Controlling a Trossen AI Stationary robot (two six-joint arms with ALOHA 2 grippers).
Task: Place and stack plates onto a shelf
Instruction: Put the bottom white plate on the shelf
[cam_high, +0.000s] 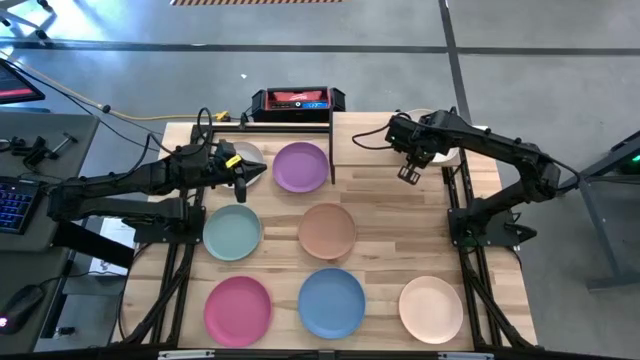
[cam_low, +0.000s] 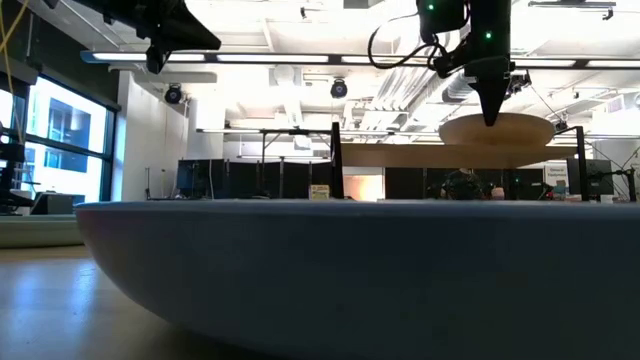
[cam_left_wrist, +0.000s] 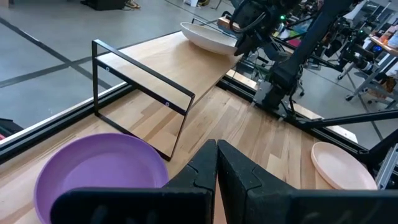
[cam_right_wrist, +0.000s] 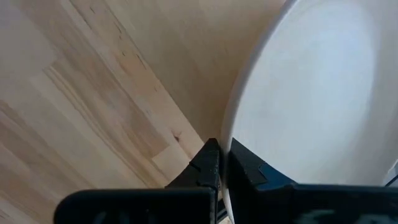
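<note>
My right gripper (cam_right_wrist: 221, 155) is shut on a cream plate (cam_high: 445, 152) over the right end of the light-wood shelf (cam_high: 380, 140). In the low view the plate (cam_low: 495, 130) sits at the level of the shelf board (cam_low: 400, 155). My left gripper (cam_left_wrist: 216, 168) is shut and empty. It hovers high above a white plate (cam_high: 247, 158) on the table, beside the purple plate (cam_left_wrist: 93, 174). Mint (cam_high: 232, 232), terracotta (cam_high: 327, 230), pink (cam_high: 238, 308), blue (cam_high: 331, 300) and peach (cam_high: 430, 308) plates lie flat on the tabletop. My right gripper pinches the cream plate's rim (cam_right_wrist: 233, 134) between its two fingers, one inside the rim and one outside. It comes from above, pointing down (cam_low: 490, 110). The plate is about level at the shelf board; I cannot tell whether it rests on it.
The shelf's thin black frame (cam_left_wrist: 143, 74) stands upright at its left end, next to the purple plate. A black and red device (cam_high: 297, 100) sits at the table's far edge. The blue plate (cam_low: 350, 270) fills the foreground of the low view.
</note>
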